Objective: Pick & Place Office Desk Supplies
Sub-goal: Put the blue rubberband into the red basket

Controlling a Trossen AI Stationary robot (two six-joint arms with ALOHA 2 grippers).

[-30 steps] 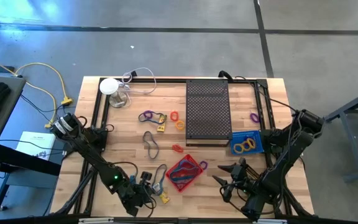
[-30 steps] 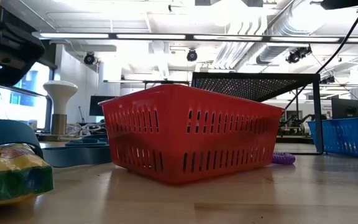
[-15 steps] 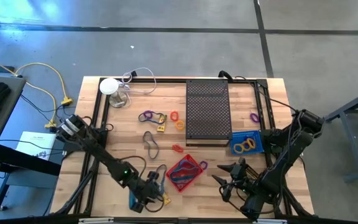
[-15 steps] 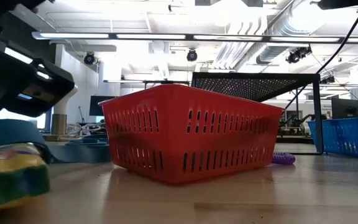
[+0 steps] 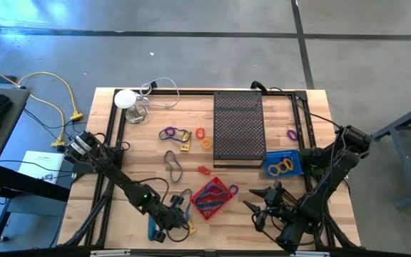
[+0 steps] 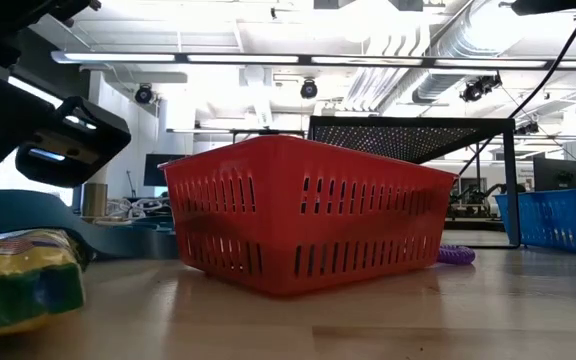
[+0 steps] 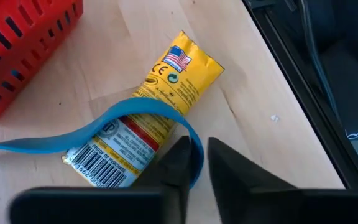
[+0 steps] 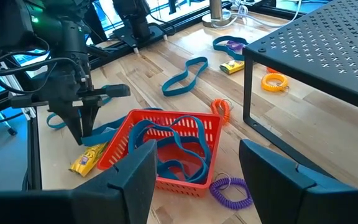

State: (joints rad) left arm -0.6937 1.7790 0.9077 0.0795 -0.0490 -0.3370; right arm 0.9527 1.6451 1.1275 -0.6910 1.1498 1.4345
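My left gripper (image 5: 171, 223) is near the table's near edge, just left of the red basket (image 5: 211, 198), pointing down over a yellow packet (image 7: 160, 99) that lies flat on the wood. It is shut on a blue elastic band (image 7: 73, 140) that arches over the packet. The red basket (image 8: 166, 149) holds several blue bands. My right gripper (image 5: 259, 203) waits open to the basket's right, touching nothing. A purple coil (image 8: 232, 190) lies by the basket. My left gripper pinches the blue elastic band at its looped end (image 7: 196, 152) between the two fingers, coming from above and pointing down. The band's free length runs slack over the yellow packet and off toward the table's far side; one strand or two, I cannot tell.
A black perforated tray (image 5: 238, 128) stands raised at the far centre. A blue basket with yellow rings (image 5: 282, 165) sits to its right. Purple (image 5: 168, 133), orange (image 5: 204, 138) and grey-blue (image 5: 173, 164) loops lie mid-table. A white round object with a cable (image 5: 125, 98) stands at the far left.
My left gripper has moved toward the table's right, closer to the red basket, and now stands over the yellow packet. The blue band, earlier hidden under the arm, now shows beside it. My right arm has kept still.
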